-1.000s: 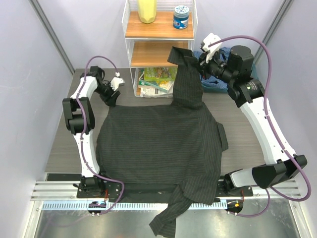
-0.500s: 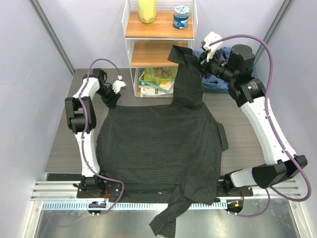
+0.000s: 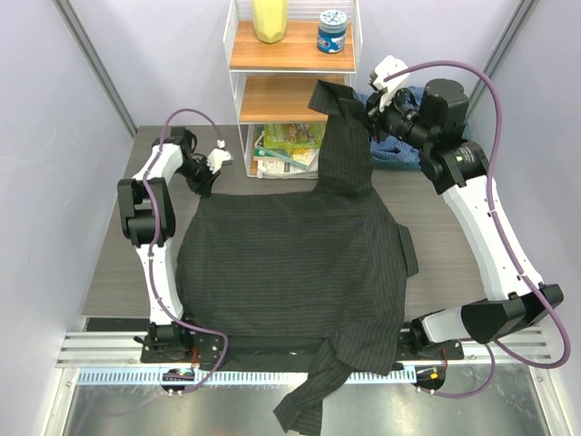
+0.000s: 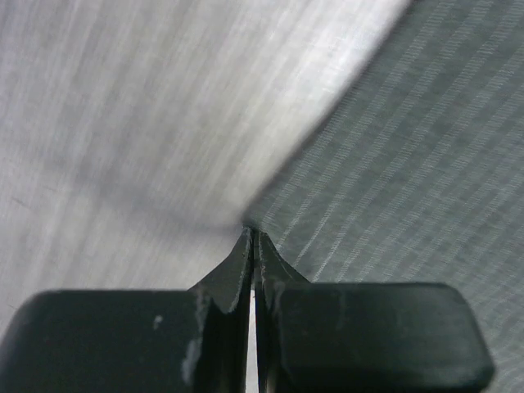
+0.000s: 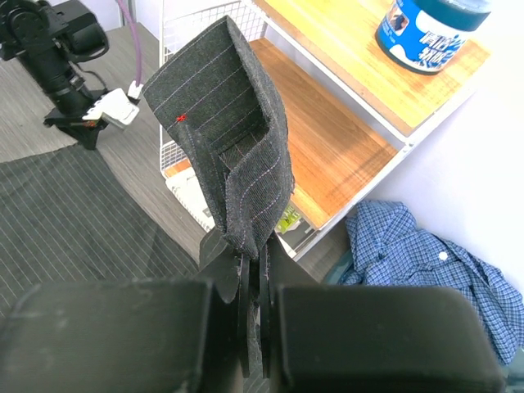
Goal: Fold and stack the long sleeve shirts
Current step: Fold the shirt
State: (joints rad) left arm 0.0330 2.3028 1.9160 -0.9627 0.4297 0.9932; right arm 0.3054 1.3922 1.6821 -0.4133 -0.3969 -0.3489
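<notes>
The charcoal pinstriped long sleeve shirt [image 3: 290, 263] lies spread flat on the table, one sleeve [image 3: 309, 400] hanging over the near edge. My right gripper [image 3: 370, 116] is shut on the other sleeve [image 5: 233, 123] and holds it up in front of the shelf; in the right wrist view the cloth is pinched between the fingers of that gripper [image 5: 262, 246]. My left gripper [image 3: 203, 184] is down at the shirt's far left corner. Its jaws are shut, and the left gripper [image 4: 252, 233] tips meet the cloth edge [image 4: 393, 164]. The blue shirt [image 3: 399, 150] lies crumpled at the back right [image 5: 426, 246].
A white wire shelf unit [image 3: 290, 91] with wooden boards stands at the back centre. It carries a yellow object [image 3: 270, 18], a blue jar [image 3: 332, 30] and packets [image 3: 286, 150] at the bottom. Grey walls close both sides.
The left gripper has gone from open to shut at the shirt's far left corner. The right arm and the lifted sleeve have barely moved.
</notes>
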